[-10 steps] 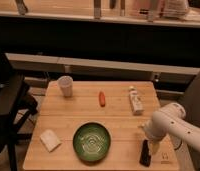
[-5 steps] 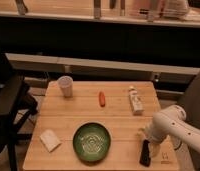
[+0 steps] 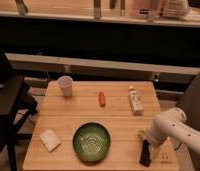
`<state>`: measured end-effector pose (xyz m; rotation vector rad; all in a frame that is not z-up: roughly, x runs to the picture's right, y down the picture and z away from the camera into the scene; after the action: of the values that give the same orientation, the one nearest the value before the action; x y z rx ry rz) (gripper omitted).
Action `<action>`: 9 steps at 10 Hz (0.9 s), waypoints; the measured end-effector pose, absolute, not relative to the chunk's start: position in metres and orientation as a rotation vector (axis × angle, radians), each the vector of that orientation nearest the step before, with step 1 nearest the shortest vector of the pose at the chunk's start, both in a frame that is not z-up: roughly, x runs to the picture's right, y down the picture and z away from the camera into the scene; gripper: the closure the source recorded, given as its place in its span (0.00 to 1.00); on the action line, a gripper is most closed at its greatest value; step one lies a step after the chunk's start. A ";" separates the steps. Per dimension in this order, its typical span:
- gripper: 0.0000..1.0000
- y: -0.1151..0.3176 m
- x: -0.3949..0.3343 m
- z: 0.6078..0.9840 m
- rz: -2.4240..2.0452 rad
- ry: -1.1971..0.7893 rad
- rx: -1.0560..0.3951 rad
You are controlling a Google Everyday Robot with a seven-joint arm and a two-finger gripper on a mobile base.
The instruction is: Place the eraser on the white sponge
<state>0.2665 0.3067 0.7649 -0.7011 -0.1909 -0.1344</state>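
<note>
Your tool [image 3: 147, 142] sits low over the near right corner of the worktop [image 3: 118, 116], at the end of the white arm [image 3: 169, 128] that comes in from the right edge. The tool is apart, not clamped on anything.

The eraser [image 3: 145, 154] is directly below the tool's tip, a dark upright-looking sliver touching or just short of it. I cannot tell whether there is contact.

The white sponge [image 3: 50, 140] lies flat well to the tool's left, near the worktop's opposite front corner, and nothing is on it.

The green bowl [image 3: 92, 142] is between the tool and the sponge and is closer to the sponge.

The white tube [image 3: 136, 100] is beyond the tool, slightly to its left. The small red item [image 3: 101, 98] lies farther left of that. The white cup [image 3: 66, 86] stands upright at the far left corner, well apart from the tool.
</note>
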 end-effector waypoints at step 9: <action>0.45 0.314 0.266 0.766 -0.131 -0.197 -0.720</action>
<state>0.2662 0.3136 0.7658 -0.7197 -0.1971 -0.1313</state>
